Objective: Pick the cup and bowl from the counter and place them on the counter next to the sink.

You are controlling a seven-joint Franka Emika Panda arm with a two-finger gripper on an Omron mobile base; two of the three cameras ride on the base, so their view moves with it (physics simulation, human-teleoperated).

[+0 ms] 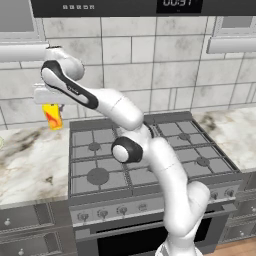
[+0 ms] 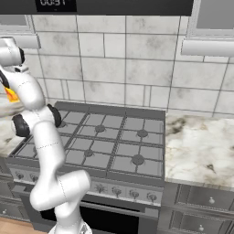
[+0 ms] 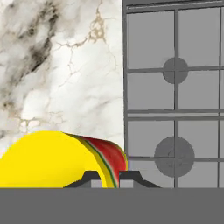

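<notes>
The yellow cup (image 1: 53, 116) with its red-orange pattern hangs in the air above the white marble counter (image 1: 30, 160), just left of the stove. My gripper (image 1: 52, 105) is shut on the cup's rim from above. In the hand view the cup (image 3: 57, 159) lies at the bottom left, with the gripper (image 3: 107, 178) pinching its wall and the counter (image 3: 65, 65) below. A sliver of the cup (image 2: 11, 95) peeks out behind the arm in the right base view. The bowl and the sink are out of view.
A grey gas stove (image 1: 145, 150) with dark grates sits right of the cup, and also shows from the other side (image 2: 100, 141). More marble counter (image 2: 201, 146) lies right of the stove. A tiled wall (image 1: 165, 65) stands behind, with a microwave overhead.
</notes>
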